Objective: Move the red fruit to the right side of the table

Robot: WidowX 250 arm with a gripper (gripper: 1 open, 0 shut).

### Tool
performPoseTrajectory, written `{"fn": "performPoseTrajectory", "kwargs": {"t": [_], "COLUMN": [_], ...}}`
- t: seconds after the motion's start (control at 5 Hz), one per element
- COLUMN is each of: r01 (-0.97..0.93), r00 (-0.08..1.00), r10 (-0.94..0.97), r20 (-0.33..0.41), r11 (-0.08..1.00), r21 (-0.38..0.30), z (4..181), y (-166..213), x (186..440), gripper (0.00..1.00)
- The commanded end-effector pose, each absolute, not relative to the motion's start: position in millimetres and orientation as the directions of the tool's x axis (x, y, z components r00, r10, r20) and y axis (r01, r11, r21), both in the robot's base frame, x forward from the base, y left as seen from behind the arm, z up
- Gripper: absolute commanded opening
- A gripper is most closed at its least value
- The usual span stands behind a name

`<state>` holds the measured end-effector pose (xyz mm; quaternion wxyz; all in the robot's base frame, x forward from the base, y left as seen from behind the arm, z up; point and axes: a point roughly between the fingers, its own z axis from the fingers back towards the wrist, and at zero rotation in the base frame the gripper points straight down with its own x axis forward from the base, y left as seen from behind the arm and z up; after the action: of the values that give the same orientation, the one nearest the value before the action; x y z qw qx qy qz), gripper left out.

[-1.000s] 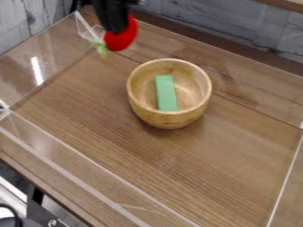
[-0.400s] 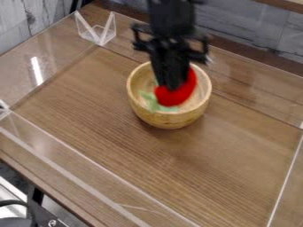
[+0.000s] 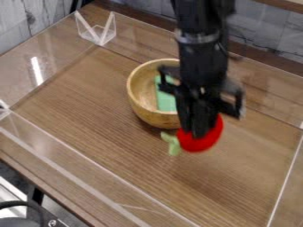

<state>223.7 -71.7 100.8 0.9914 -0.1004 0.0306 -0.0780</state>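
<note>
Fruit [image 3: 200, 135] — bright red, roundish, green leaf at its left, claw [image 3: 199, 127] clamped on it — above table [image 3: 106, 160].

The robot's dark arm is reaching down from the top of the frame, with its gripper [image 3: 200, 127] pointing almost straight down. Its jaws are closing on the red fruit [image 3: 199, 136], which is hanging just below the fingers, with its green leafy stem [image 3: 173, 142] sticking out to the left. The fruit is sitting just below the right side of the wooden bowl [image 3: 147, 90] in the picture, near its rim, above the brown wood-grain table [image 3: 106, 146]. The arm is hiding the bowl's right part, and a green block [image 3: 168, 100] is showing partly inside the bowl. Clear acrylic walls [image 3: 35, 62] are standing around the table's edges, catching reflections.
</note>
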Motion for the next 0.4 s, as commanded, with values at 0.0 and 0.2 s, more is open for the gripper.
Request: {"fn": "performPoseTrajectory", "kwargs": {"t": [0.0,0.2], "r01": [0.148,0.18], "r00": [0.988,0.982], "r10": [-0.153,-0.188], "r20": [-0.006,-0.023], "r11": [0.966,0.962], "r21": [-0.21,-0.203], "z": [87.9,68.3], "y": [-79.6,-81.5], "x": [220.2,216.5], "gripper": [0.0,0.0]}}
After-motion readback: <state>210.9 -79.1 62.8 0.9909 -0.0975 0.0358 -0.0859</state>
